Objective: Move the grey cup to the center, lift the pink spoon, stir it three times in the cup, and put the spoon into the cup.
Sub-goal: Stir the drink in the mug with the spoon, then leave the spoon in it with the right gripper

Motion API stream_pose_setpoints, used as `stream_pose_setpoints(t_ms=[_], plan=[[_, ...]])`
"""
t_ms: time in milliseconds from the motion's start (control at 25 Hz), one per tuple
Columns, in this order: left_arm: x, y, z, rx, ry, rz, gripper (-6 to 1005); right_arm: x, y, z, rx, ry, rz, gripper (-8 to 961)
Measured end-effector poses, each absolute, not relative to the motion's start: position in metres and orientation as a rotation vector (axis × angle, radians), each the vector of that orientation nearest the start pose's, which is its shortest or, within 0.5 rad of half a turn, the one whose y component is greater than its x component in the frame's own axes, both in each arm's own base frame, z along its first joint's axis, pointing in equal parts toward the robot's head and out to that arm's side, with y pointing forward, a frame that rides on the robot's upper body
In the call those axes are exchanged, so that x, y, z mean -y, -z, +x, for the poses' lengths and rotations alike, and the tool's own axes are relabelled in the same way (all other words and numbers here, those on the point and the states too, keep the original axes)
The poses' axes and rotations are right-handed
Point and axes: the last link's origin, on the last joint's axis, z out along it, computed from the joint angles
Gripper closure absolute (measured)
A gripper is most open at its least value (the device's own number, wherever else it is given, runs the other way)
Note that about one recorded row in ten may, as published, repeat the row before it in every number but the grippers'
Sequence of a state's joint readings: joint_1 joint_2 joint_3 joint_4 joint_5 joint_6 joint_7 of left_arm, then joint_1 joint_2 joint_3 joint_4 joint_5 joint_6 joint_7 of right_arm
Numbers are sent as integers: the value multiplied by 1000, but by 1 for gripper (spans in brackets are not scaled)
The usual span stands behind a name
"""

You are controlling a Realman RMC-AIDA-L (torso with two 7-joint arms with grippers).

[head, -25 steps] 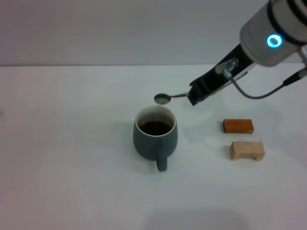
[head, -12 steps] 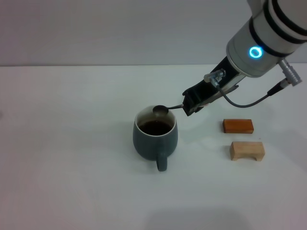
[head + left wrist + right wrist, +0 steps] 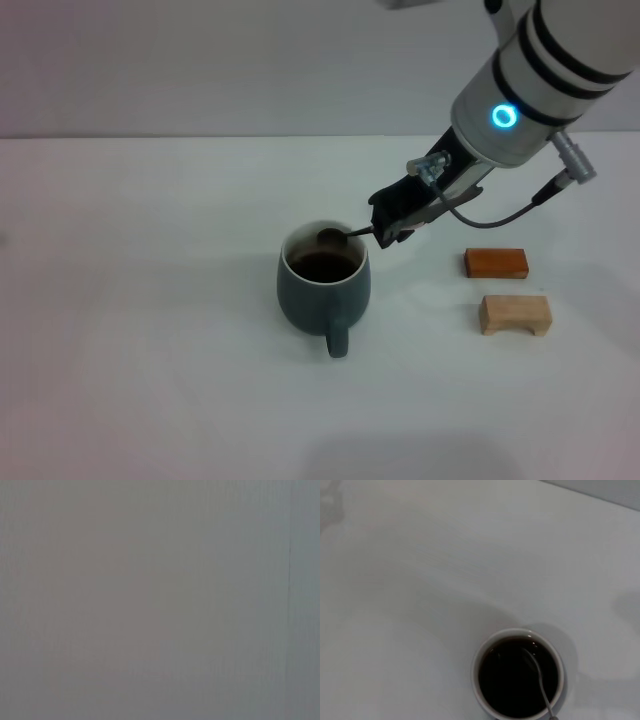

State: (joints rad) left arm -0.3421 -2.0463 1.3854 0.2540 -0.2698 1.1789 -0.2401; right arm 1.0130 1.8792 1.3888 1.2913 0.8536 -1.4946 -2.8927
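- The grey cup (image 3: 323, 280) is sitting upright on the bare white table (image 3: 150, 330) at about the middle of the scene, its loop handle pointing toward the near edge and dark liquid showing inside its white interior.
- The right gripper (image 3: 392, 222) is reaching in from the far right, hanging just to the right of the cup's rim, its fingers clamped together on the handle end of the pink spoon (image 3: 340, 236).
- The pink handle itself is hidden inside the grip; only the grey metal stem and bowl are showing, slanting down to the left.
- The spoon bowl is lying inside the cup's mouth, at or just above the liquid; in the right wrist view the stem (image 3: 541, 685) is crossing the dark surface, with the bowl toward the middle of the cup (image 3: 518, 672).
- Judging by this, the cup looks already placed at the center and the spoon already lifted, so the stirring step is just opening.
- The next move calls for lowering the bowl fully into the liquid and circling it three times, keeping the stem off the rim so the cup is not being pushed or tipped.
- An orange-brown block (image 3: 496, 262) and a tan wooden block (image 3: 515, 314) are lying well to the right of the cup, apart from the work.
- The left gripper is not showing anywhere; its wrist view is giving only a blank grey surface.
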Motion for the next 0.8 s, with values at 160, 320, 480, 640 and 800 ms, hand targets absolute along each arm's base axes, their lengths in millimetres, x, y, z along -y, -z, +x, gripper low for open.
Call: stream_pose_setpoints(t_ms=[160, 320, 480, 640, 800], plan=[[-325, -84, -371, 544, 748, -1172, 953, -383, 24, 45, -1253, 410, -2415, 832], [-326, -84, -371, 542, 751, -1171, 953, -384, 29, 46, -1269, 416, -2410, 832], [-327, -84, -370, 540, 752, -1172, 953, -387, 36, 48, -1291, 430, -2399, 832], [-328, -84, -369, 541, 753, -1173, 953, -389, 41, 46, -1301, 443, -2393, 832], [-328, -84, -369, 541, 753, -1174, 953, -390, 44, 45, -1300, 452, -2389, 832]])
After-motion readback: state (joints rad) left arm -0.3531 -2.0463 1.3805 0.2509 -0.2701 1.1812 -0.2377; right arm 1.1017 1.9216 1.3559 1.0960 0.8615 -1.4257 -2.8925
